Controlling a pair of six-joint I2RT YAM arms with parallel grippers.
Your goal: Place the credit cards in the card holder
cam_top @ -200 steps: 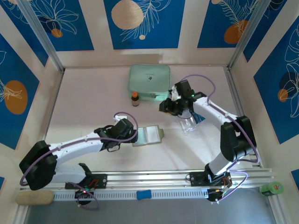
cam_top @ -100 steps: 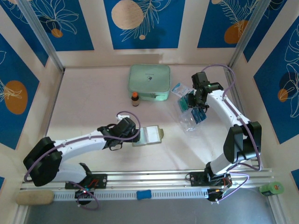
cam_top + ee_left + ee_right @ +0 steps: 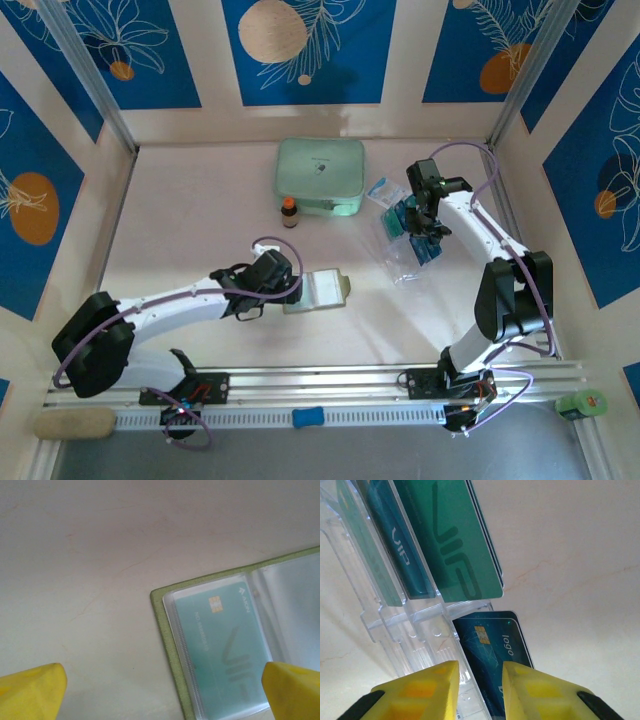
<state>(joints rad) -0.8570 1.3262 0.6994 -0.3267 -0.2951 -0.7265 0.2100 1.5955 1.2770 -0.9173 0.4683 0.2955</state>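
The olive-green card holder (image 3: 322, 290) lies open in the middle of the table. Its edge (image 3: 172, 645) and a clear pocket with a teal card (image 3: 220, 645) inside take up the lower right of the left wrist view. My left gripper (image 3: 290, 287) hovers at its left edge, jaws wide open (image 3: 164, 680) and empty. The credit cards (image 3: 415, 235) stand in a clear plastic rack (image 3: 405, 262) at the right. Green (image 3: 460, 545) and teal-blue (image 3: 402, 550) cards lean in its slots, and dark blue cards (image 3: 492, 645) stand in another slot. My right gripper (image 3: 420, 226) is just over them, its jaws (image 3: 479, 672) narrowed to a small gap above the dark blue cards.
A mint-green zip case (image 3: 320, 177) lies at the back, with a small brown bottle (image 3: 289, 212) in front of it. A clear packet with blue print (image 3: 383, 190) sits left of the right gripper. Metal posts and walls close in the table.
My right arm swung from beside the zip case to the right, over the card rack, and its jaws have narrowed. The left arm has hardly moved.
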